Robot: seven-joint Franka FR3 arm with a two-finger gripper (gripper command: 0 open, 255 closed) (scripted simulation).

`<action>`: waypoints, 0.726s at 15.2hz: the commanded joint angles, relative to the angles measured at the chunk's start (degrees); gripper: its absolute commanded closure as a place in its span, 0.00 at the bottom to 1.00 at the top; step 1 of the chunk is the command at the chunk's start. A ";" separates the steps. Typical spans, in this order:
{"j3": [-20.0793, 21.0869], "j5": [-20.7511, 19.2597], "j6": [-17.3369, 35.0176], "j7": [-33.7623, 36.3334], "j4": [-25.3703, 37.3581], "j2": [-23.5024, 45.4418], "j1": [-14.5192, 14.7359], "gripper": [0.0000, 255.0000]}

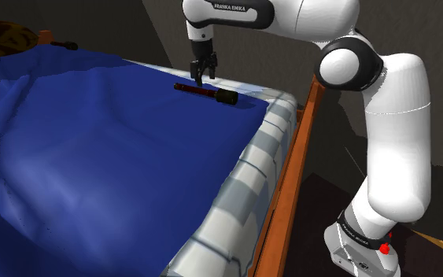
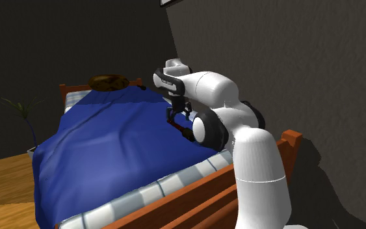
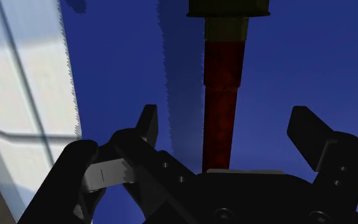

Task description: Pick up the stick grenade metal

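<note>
The stick grenade (image 1: 206,92) lies flat on the blue bed cover (image 1: 94,149), near the bed's far corner. It has a dark red handle (image 3: 222,95) and a dark head (image 3: 228,7). My black gripper (image 1: 201,76) hangs just above the handle, pointing down. In the wrist view the gripper (image 3: 228,127) is open, its fingers (image 3: 147,124) standing wide on either side of the handle and not touching it. The second exterior view has the gripper (image 2: 177,114) over the grenade (image 2: 183,131), partly hidden behind the arm.
The blue cover is rumpled with folds. A pale checked mattress edge (image 1: 247,177) and an orange wooden bed frame (image 1: 289,181) run along the side near the stand. A brown round object (image 1: 3,38) sits at the bed's head. A plant (image 2: 20,114) stands on the floor.
</note>
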 commanded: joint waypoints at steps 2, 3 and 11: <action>0.05 0.05 2.44 0.25 -2.74 -0.27 -0.11 0.00; 0.06 0.09 3.40 0.35 -4.01 -0.59 -0.20 0.00; 0.08 0.16 5.82 0.60 -7.18 -1.32 -0.39 1.00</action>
